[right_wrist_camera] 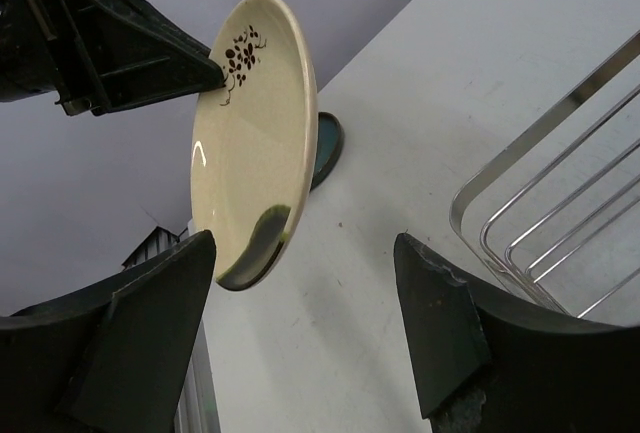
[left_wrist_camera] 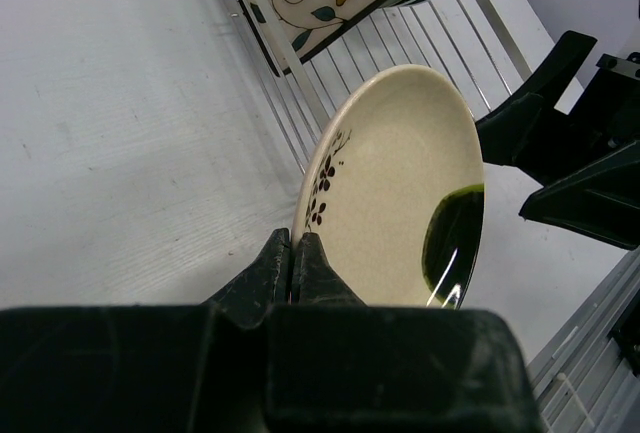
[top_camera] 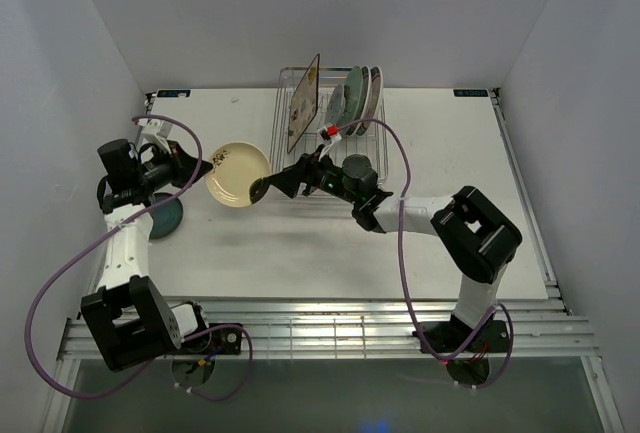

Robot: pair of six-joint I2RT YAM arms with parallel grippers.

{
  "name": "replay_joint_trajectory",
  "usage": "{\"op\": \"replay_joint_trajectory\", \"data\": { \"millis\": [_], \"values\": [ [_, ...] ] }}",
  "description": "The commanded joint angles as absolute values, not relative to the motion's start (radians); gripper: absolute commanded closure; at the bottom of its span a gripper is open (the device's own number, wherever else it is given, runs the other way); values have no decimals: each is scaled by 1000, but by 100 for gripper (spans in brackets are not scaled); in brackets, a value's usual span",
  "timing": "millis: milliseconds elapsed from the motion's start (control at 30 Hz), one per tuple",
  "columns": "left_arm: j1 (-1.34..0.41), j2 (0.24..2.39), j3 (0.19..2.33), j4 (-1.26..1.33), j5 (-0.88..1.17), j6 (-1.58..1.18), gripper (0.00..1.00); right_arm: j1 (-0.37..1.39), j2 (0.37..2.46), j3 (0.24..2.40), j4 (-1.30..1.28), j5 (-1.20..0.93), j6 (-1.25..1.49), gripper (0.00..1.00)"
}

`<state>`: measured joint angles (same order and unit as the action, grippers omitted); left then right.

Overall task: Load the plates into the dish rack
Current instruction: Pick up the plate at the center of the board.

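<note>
grip: left end effector (left_wrist_camera: 292,258) clamped on cream plate (top_camera: 238,175), beside dish rack (top_camera: 281,103)
right end effector (right_wrist_camera: 300,283): apart
risk: early release could drop plate

light: bright, even | shadows: soft | glare: streak on cream plate (left_wrist_camera: 395,193) | focus: sharp

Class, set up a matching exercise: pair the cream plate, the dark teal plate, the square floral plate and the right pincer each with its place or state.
Column one:
1 cream plate
2 dark teal plate
3 square floral plate
4 right pincer

Column two:
A open
B standing in the dish rack
C lying on the table
D gripped by the left pincer

Pairs: 1-D, 2-C, 3-B, 4-A
</note>
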<state>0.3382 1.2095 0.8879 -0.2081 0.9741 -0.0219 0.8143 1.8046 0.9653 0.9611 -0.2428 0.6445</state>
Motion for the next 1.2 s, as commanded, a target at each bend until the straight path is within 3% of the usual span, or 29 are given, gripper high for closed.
{"op": "replay_joint_trajectory", "data": {
  "millis": [0, 300, 700, 833, 900, 1067, 1167],
  "values": [
    [336, 1166, 876, -186, 1012, -31, 100, 825, 1830, 1031, 968, -252, 652, 23],
    [336, 1164, 874, -186, 1020, -32, 100, 839, 1871, 1097, 940, -259, 655, 31],
    [336, 1170, 870, -176, 1020, -32, 100, 854, 1902, 1146, 919, -276, 660, 71],
    [336, 1170, 867, -175, 1023, -34, 100, 856, 1899, 1149, 908, -267, 657, 91],
    [336, 1172, 867, -173, 1023, -34, 100, 856, 1898, 1149, 905, -265, 657, 92],
    [334, 1175, 867, -172, 1034, -29, 71, 857, 1891, 1141, 907, -253, 661, 92],
    [336, 1178, 868, -172, 1035, -29, 63, 857, 1887, 1140, 907, -250, 664, 92]
  ]
}}
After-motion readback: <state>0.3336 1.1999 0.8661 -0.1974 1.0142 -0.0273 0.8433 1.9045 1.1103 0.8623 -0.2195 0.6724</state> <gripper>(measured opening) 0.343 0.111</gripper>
